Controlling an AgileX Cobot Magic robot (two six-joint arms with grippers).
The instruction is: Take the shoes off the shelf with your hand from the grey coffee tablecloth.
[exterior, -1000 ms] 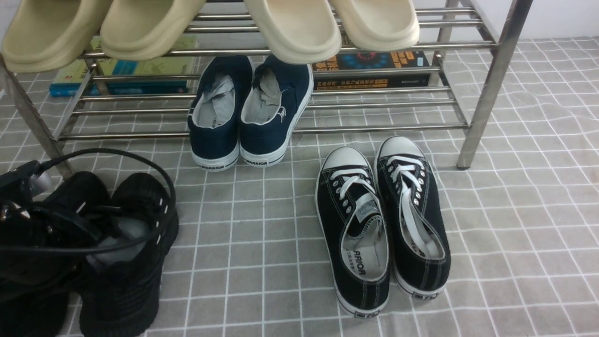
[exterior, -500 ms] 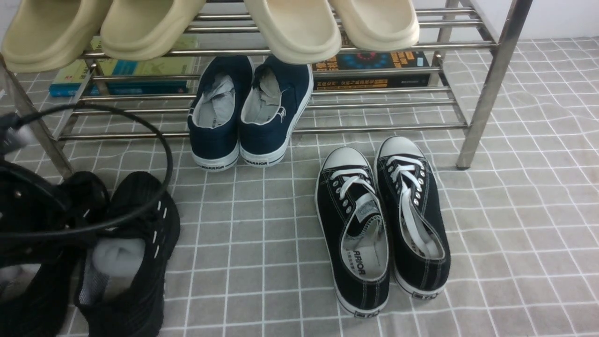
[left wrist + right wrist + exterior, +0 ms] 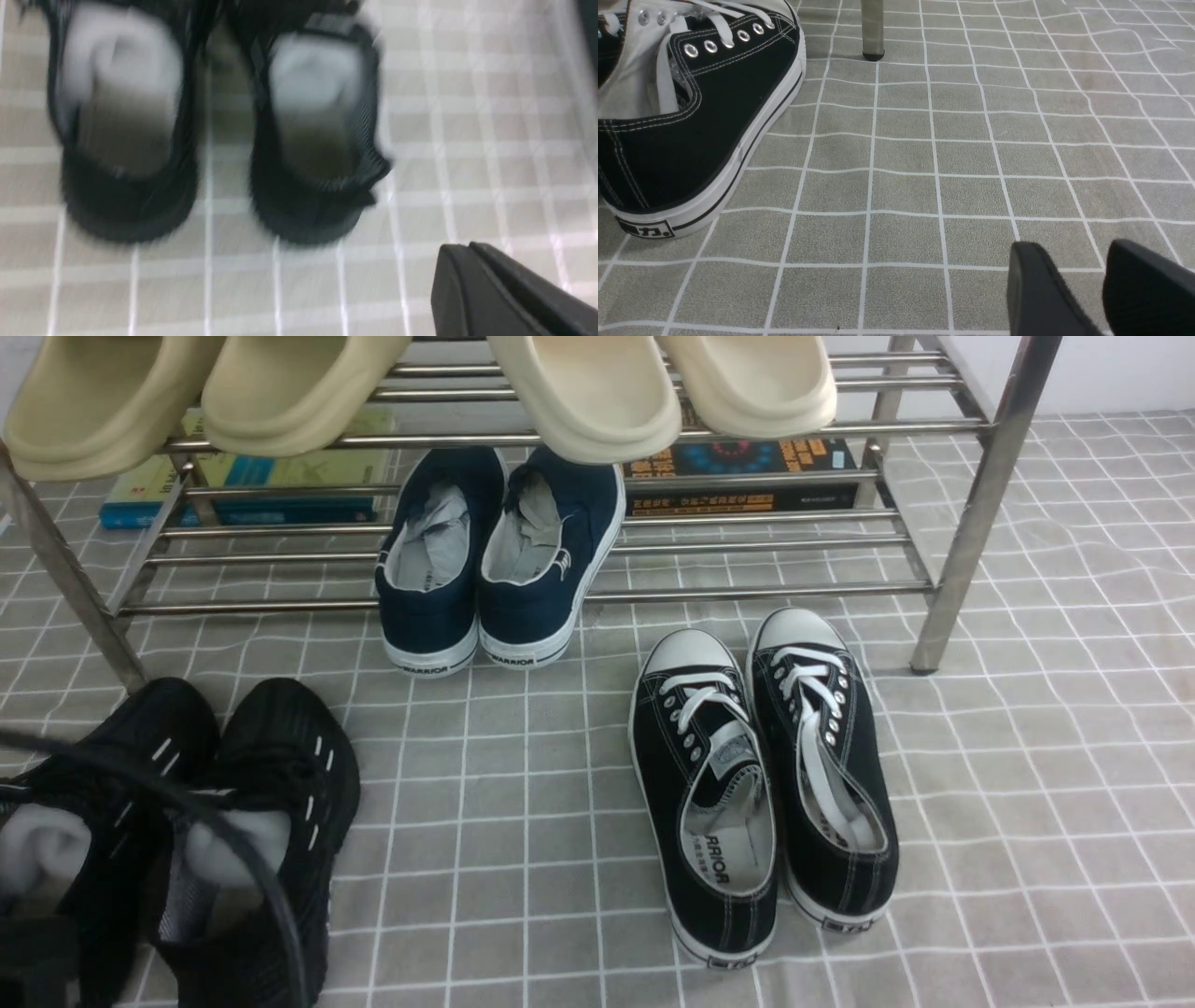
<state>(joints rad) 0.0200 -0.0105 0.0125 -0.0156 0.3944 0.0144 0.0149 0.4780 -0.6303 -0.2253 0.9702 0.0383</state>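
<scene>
The black mesh shoes (image 3: 280,775) stand side by side on the grey coffee tablecloth (image 3: 523,821) at the front left, in front of the steel shelf (image 3: 980,495). White foam rolls show inside them. The left wrist view shows them blurred (image 3: 313,210), with my left gripper (image 3: 469,245) behind their heels, apart from them, fingers pressed together and empty. In the front view its looping black cable (image 3: 233,859) and part of the gripper itself cross the shoes. My right gripper (image 3: 1078,249) hovers low over bare cloth with a small gap between its fingers, holding nothing.
A navy WARRIOR pair (image 3: 495,560) leans on the shelf's lower tier. A black canvas pair with white laces (image 3: 756,784) lies on the cloth, also in the right wrist view (image 3: 691,121). Beige slippers (image 3: 579,392) sit on the upper tier. Books (image 3: 747,467) lie behind.
My left gripper has come off the black mesh shoes and drawn back to the lower left, nearly out of the front view. The shoes stay on the cloth.
</scene>
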